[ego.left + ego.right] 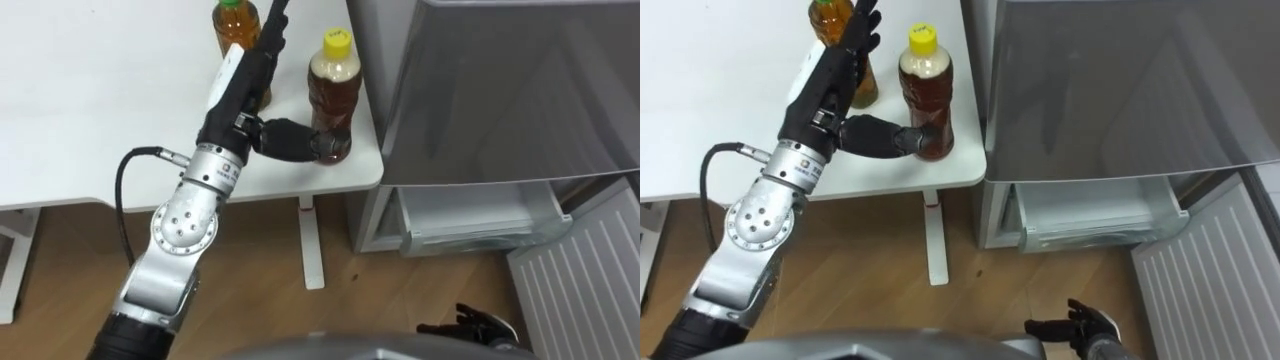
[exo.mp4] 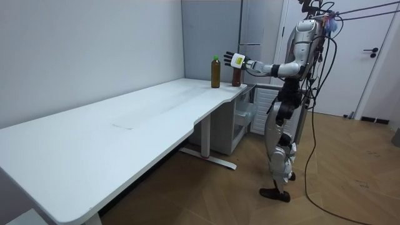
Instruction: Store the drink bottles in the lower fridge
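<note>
A brown drink bottle with a yellow cap (image 1: 334, 88) stands near the right corner of the white table (image 1: 100, 110). An amber bottle with a green cap (image 1: 235, 22) stands just behind it to the left. My left hand (image 1: 243, 82) reaches between the two. Its fingers stretch straight out past the amber bottle and its thumb is held up in front of the brown bottle, so it is open. My right hand (image 1: 482, 326) hangs low above the floor with relaxed, spread fingers and holds nothing. In the room view I stand at the table's end beside the fridge (image 2: 253, 37).
The grey upper fridge door (image 1: 520, 90) is closed just right of the table corner. Below it the lower compartment (image 1: 470, 215) stands open, with its white ribbed door (image 1: 590, 275) swung out to the right. A white table leg (image 1: 312, 245) stands on the wooden floor.
</note>
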{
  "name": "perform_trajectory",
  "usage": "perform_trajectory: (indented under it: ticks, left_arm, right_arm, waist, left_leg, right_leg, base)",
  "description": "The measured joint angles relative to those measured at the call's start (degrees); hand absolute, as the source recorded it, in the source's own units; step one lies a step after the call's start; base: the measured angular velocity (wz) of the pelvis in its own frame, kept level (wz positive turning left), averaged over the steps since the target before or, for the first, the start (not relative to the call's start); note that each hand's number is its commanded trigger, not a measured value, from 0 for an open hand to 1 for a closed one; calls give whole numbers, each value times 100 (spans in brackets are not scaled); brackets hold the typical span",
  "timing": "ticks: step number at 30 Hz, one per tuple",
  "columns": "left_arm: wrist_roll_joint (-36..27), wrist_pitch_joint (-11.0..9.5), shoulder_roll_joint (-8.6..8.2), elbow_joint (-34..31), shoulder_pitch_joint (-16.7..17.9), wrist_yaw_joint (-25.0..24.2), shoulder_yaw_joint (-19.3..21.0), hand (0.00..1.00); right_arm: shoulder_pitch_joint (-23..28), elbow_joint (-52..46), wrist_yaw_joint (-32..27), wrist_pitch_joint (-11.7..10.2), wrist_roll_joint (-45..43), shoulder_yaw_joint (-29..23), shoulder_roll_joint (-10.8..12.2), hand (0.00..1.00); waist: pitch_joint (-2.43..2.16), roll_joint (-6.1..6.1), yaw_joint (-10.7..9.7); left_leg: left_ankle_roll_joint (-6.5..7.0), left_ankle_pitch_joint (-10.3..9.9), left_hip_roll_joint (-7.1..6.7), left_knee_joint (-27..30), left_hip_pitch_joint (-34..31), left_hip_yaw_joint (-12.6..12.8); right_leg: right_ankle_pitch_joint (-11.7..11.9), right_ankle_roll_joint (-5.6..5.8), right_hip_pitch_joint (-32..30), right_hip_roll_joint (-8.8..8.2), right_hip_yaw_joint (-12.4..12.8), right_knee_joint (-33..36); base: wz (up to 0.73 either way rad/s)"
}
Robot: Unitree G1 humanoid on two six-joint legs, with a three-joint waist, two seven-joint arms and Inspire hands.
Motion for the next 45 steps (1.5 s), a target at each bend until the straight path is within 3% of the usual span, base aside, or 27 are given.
perform_trajectory:
  ticks: [7, 15, 21, 33, 38, 45]
  left_arm:
    - [-250, 120, -66, 42, 0, -26, 56, 0]
    - [-1441, 406, -222, 116, -10, -332, 389, 0]
    - [-1849, 566, -239, 180, -19, -385, 509, 0]
    - [-2147, 1027, -342, 191, -330, -563, 656, 0]
    - [-2199, 1049, -338, 191, -373, -590, 727, 0]
    - [-2196, 1088, -322, 191, -500, -591, 736, 0]
  right_arm:
    - [1, -10, -29, 24, 42, -43, -5, 0]
    - [-20, -97, -135, 199, 18, -46, 24, 0]
    - [-4, -200, -221, 333, -2, -46, 41, 0]
    - [6, -275, -386, 529, -15, -58, 49, 0]
    - [20, -325, -387, 558, -15, -62, 49, 0]
    - [64, -390, -368, 554, -15, -92, 39, 0]
  waist:
    - [8, 16, 20]
    - [21, -10, 1]
    - [26, -33, 2]
    - [17, -60, -29]
    - [-12, -15, -30]
    - [2, 40, -43]
  left_leg:
    - [0, 0, 8, -19, -45, 23]
    - [0, 0, 10, -10, -38, 40]
    - [0, 0, 11, -5, -30, 46]
    - [1, 1, 16, 1, -24, 83]
    - [1, 1, 25, 14, -56, 95]
    - [2, 1, 31, 39, -48, 124]
  right_leg:
    - [3, -4, -78, 9, 42, 21]
    - [3, -4, -83, 6, 54, 22]
    - [3, -4, -83, 7, 62, 36]
    - [3, -4, -97, 7, 110, 47]
    - [3, -4, -155, 7, 120, 103]
    - [7, -8, -161, 9, 163, 113]
  base:
    - [-2]
    - [0]
    - [0]
    - [-1]
    - [0]
    - [-2]
